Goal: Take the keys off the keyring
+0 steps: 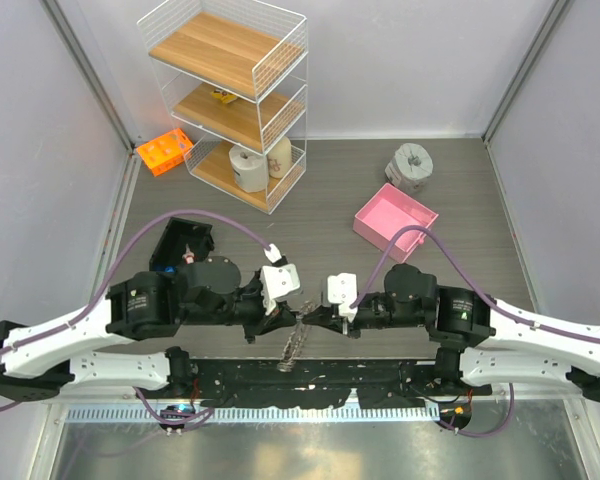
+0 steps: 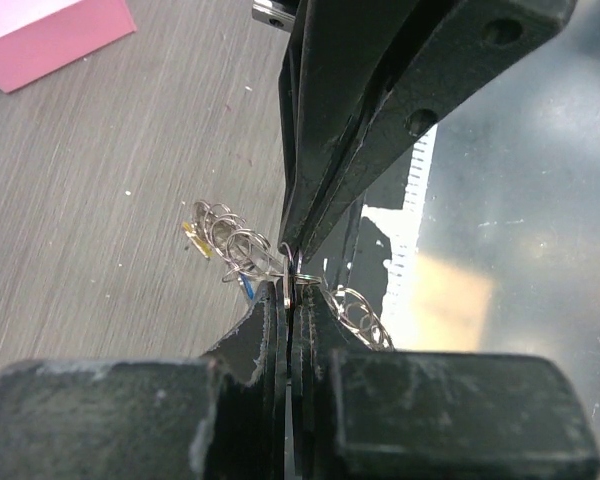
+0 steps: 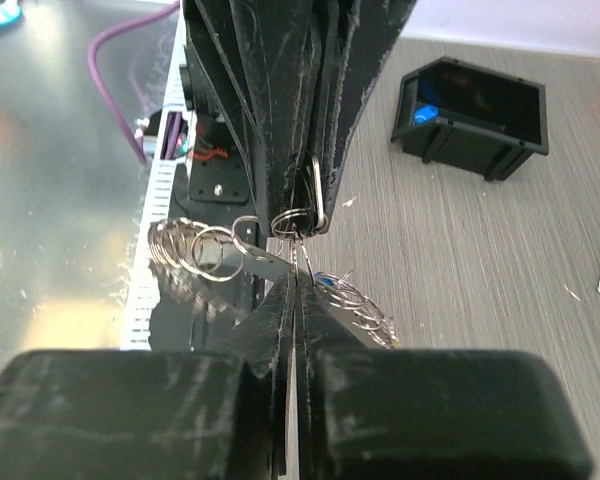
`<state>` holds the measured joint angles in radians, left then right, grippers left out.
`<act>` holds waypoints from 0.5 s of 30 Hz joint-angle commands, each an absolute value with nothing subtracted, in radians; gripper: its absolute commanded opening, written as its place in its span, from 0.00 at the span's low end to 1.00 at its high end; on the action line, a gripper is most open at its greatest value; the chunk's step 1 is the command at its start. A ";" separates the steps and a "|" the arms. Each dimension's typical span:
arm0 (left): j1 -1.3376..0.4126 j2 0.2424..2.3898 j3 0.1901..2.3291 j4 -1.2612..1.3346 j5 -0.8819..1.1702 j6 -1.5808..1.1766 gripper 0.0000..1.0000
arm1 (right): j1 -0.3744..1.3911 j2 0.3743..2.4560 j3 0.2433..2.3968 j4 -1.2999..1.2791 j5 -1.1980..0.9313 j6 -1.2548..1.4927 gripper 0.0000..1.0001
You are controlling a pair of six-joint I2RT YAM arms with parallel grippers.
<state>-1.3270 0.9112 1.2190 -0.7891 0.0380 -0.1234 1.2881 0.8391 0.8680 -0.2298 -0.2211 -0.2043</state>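
Observation:
The keyring [image 1: 296, 342], a chain-like loop of small silvery rings, hangs between both grippers near the table's front edge. My left gripper [image 1: 282, 318] is shut on one of its rings; in the left wrist view [image 2: 290, 285] ring clusters [image 2: 235, 242] spread to both sides of the tips. My right gripper [image 1: 316, 318] is shut on the ring next to it, tip to tip with the left one, as the right wrist view [image 3: 296, 275] shows with the loops [image 3: 195, 246] beside it. Of the keys I see only a yellow head [image 2: 193, 238] and a blue bit [image 2: 248, 288], [image 3: 325, 283].
A pink box [image 1: 395, 220] lies right of centre, and it also shows in the left wrist view [image 2: 50, 40]. A grey tape roll [image 1: 411, 163] stands behind it. A black bin [image 1: 183, 243] is by the left arm. An orange rack [image 1: 165, 152] and a white wire shelf [image 1: 230, 90] stand at the back left.

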 commanded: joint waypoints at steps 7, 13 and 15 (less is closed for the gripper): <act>-1.327 0.991 1.304 -0.853 0.068 -0.058 0.00 | 1.336 0.907 1.003 -0.350 -0.192 -0.324 0.05; -1.316 1.041 1.330 -0.899 0.078 -0.048 0.00 | 1.364 0.943 1.051 -0.409 -0.160 -0.380 0.05; -1.307 1.057 1.330 -0.893 0.100 -0.057 0.00 | 1.376 0.954 1.061 -0.420 -0.138 -0.397 0.05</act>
<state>-1.3262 1.0100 1.3060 -0.8978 0.0818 -0.0605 1.3411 0.9218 0.9970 -0.4225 -0.1658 -0.3244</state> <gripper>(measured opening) 0.054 0.057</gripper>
